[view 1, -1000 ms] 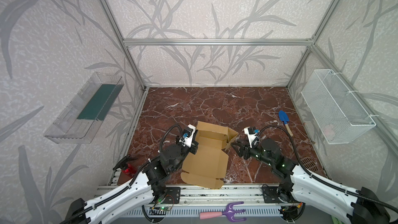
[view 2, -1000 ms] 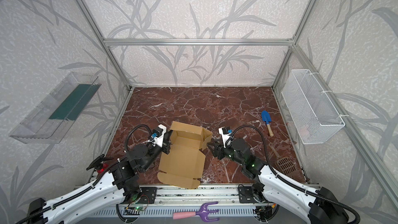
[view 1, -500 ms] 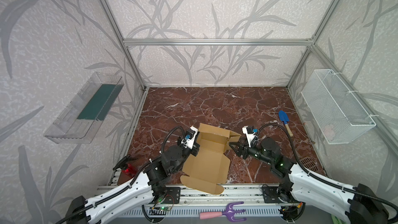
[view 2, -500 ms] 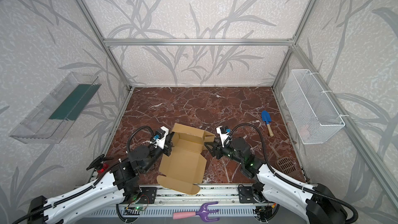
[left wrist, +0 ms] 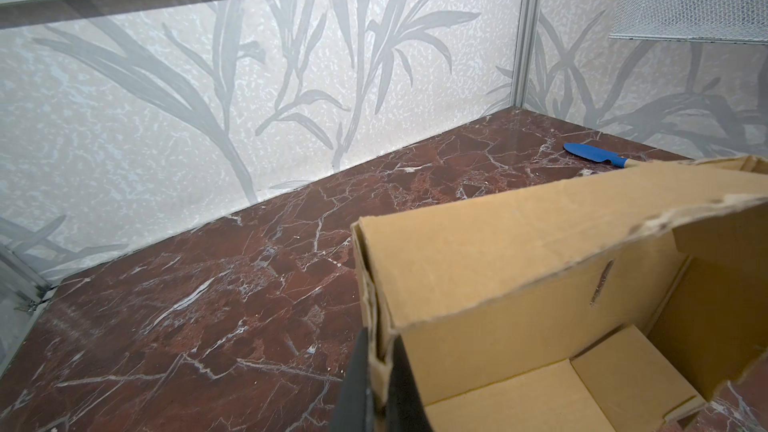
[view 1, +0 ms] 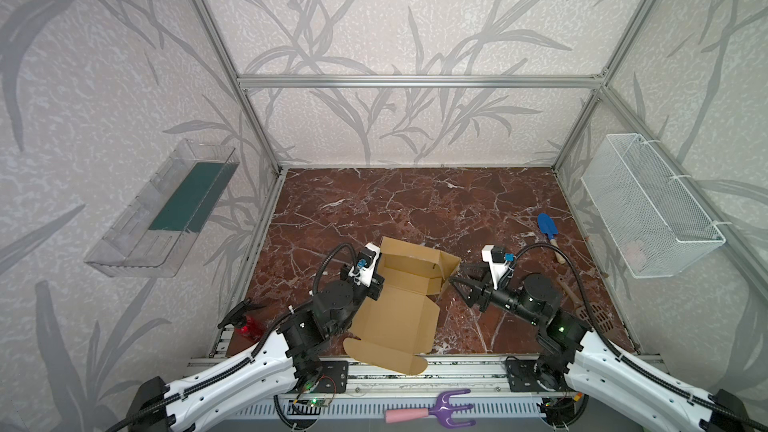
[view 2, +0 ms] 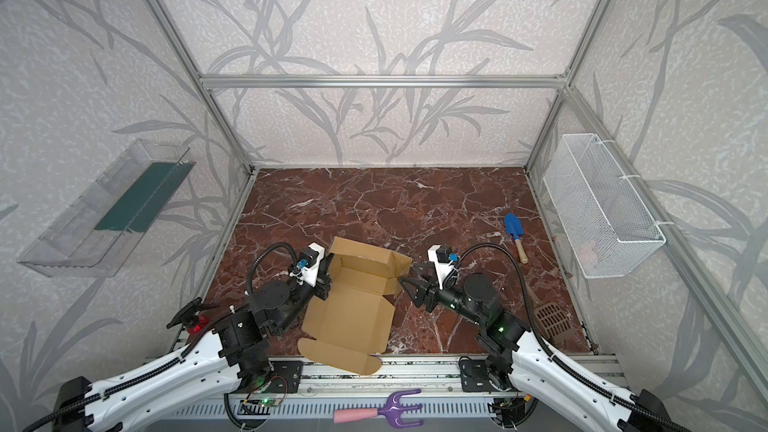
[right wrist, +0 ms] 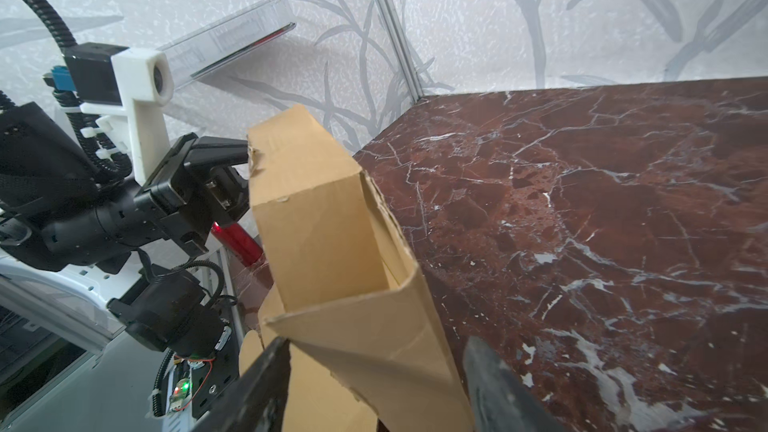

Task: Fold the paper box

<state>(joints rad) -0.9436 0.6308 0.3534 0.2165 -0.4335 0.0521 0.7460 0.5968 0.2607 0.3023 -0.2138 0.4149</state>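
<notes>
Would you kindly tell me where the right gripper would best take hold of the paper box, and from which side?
Probably the raised right side flap of the paper box, pinched across its thin free edge, coming from the right. It stands free and edge-on to the open right gripper, while the left gripper pinches the opposite wall.

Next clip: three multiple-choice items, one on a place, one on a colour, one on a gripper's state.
1. Where is the trowel? A on the table, right of the box; B under it; C inside it.
2. The rake's handle is: A blue; B green; C pink.
3. The left gripper is: A open; B shut on the box; C out of view.
Key: 1 A, it lies on bare marble; 2 C, pink handle, purple tines; 3 B, the left wrist view shows its fingers pinching a wall.
</notes>
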